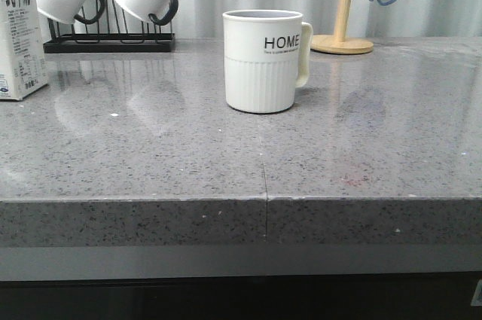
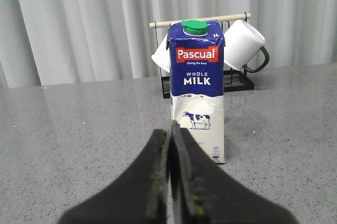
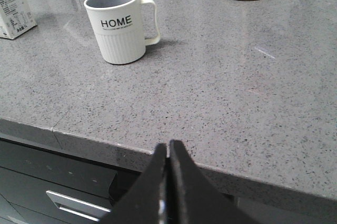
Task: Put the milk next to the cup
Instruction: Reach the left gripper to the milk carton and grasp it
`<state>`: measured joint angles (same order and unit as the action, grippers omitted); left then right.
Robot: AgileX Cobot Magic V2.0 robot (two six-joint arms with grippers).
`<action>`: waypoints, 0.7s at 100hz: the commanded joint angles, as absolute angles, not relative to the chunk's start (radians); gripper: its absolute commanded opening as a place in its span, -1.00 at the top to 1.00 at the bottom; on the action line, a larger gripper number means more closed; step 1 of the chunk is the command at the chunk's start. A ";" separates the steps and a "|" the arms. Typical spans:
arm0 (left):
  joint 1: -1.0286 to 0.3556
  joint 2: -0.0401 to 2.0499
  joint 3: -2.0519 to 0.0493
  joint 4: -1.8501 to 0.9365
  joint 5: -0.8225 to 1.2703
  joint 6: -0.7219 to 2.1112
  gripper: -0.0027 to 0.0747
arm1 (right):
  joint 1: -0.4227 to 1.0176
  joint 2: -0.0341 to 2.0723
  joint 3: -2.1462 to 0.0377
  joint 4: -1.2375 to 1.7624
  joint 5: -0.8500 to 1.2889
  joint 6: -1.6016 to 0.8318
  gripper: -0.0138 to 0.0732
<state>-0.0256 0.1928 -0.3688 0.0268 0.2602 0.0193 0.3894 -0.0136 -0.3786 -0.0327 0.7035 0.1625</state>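
Our left gripper (image 2: 169, 182) sits clenched, empty, facing the upright milk (image 2: 197, 89). Our right gripper (image 3: 168, 182) is likewise pressed closed. The milk stands on the table's (image 1: 151, 162) left part, seemingly well apart from the cup (image 1: 263, 60).

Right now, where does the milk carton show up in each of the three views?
Front view: the milk carton is cut off by the left edge, left of the HOME mug.
Left wrist view: centre frame, upright, beyond the shut fingers.
Right wrist view: only a corner shows, top left.
Shared landmark: the black cup rack, just behind the carton in all three views.
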 commanded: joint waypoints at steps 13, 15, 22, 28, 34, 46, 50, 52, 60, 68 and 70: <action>-0.025 0.425 -0.516 0.030 0.198 0.012 0.28 | 0.386 -0.023 -0.404 -0.036 0.631 0.161 0.78; -0.025 0.447 -0.520 0.027 0.192 0.012 0.12 | 0.386 -0.023 -0.404 -0.036 0.631 0.161 0.78; -0.025 0.513 -0.530 0.027 0.141 0.012 -0.41 | 0.386 -0.023 -0.404 -0.036 0.631 0.161 0.78; -0.025 0.566 -0.535 0.027 0.087 0.012 -0.73 | 0.386 -0.023 -0.404 -0.036 0.631 0.161 0.78; -0.025 0.615 -0.547 0.027 0.057 0.012 -0.90 | 0.386 -0.023 -0.404 -0.036 0.631 0.161 0.78; -0.025 0.726 -0.585 -0.032 0.041 0.012 -0.80 | 0.386 -0.023 -0.404 -0.036 0.631 0.161 0.78; -0.027 0.763 -0.595 -0.033 0.041 0.012 -0.77 | 0.386 -0.023 -0.404 -0.036 0.631 0.161 0.78; -0.029 0.781 -0.600 -0.033 0.041 0.012 -0.75 | 0.386 -0.023 -0.404 -0.036 0.631 0.161 0.78; -0.049 0.839 -0.619 -0.035 0.018 0.012 -0.72 | 0.386 -0.023 -0.404 -0.036 0.631 0.161 0.78; -0.084 0.892 -0.632 -0.054 -0.023 0.012 -0.72 | 0.386 -0.023 -0.404 -0.036 0.631 0.161 0.78; -0.093 0.906 -0.637 -0.054 -0.037 0.012 -0.72 | 0.386 -0.023 -0.404 -0.036 0.631 0.161 0.78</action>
<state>-0.0584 0.8683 -0.5862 -0.0322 0.0929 0.0193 0.3894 -0.0136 -0.3786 -0.0319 0.7050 0.1625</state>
